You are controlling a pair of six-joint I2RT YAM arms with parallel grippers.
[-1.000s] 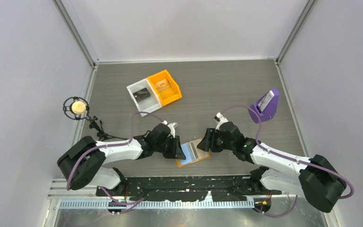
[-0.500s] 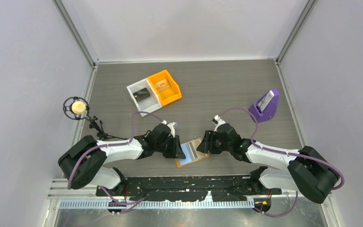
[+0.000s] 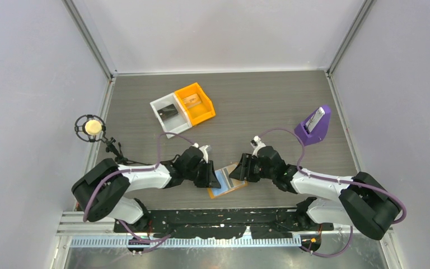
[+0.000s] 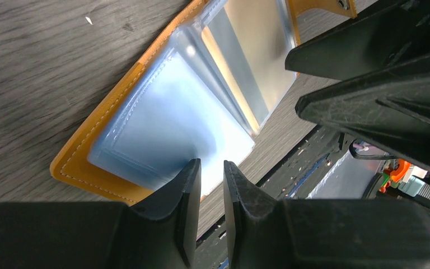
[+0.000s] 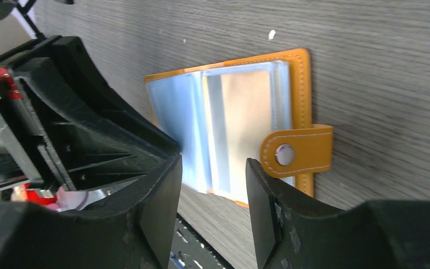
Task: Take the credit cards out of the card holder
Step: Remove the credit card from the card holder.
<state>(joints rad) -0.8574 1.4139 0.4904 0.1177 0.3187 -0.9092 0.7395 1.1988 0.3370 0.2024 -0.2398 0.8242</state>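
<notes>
Near edge, between the arms: the card holder lies open on the surface, a striped card still in its clear sleeve, so extraction looks barely begun. The left fingers are almost pinched together, empty; the right fingers are parted, empty. Far left, the white bin holds a dark flat piece and the orange bin a tan one.

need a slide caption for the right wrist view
Open orange card holder lying flat on the grey table, seen between the parted fingers of the right gripper.
</notes>
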